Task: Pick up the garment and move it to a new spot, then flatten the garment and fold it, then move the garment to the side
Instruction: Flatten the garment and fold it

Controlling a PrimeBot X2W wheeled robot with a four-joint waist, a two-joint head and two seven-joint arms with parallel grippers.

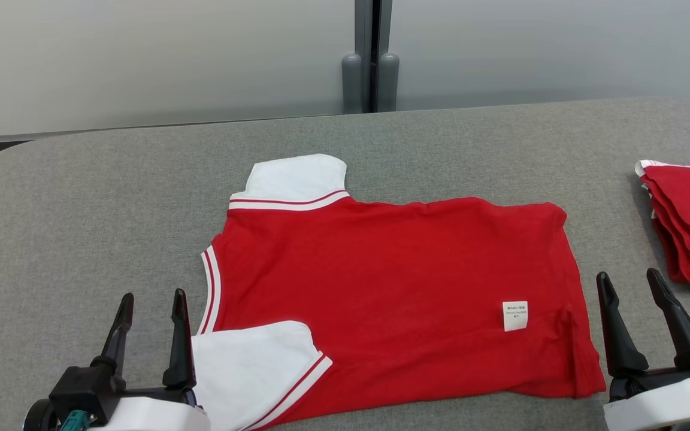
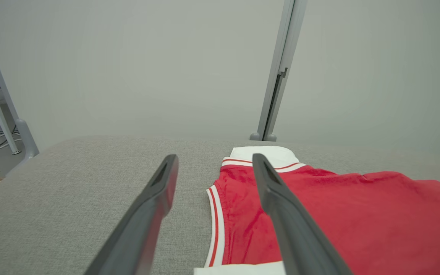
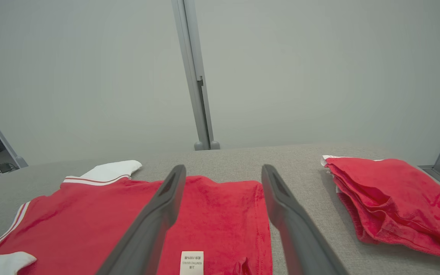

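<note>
Poised beside the garment (image 1: 393, 281), flat on the table (image 1: 81, 209): left end effector (image 1: 153, 295) and right end effector (image 1: 628, 274) both wide, empty. Best pinching sleeve (image 1: 249, 365) and hem corner (image 1: 581, 383) together, lifting evenly.

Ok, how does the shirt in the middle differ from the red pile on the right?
The shirt lies spread flat; the pile is folded into a compact stack. The shirt sits mid-table; the pile sits at the right edge. The shirt shows white sleeves and a label; the pile shows just a white strip at its far corner. Both are red, on the grey table.
</note>
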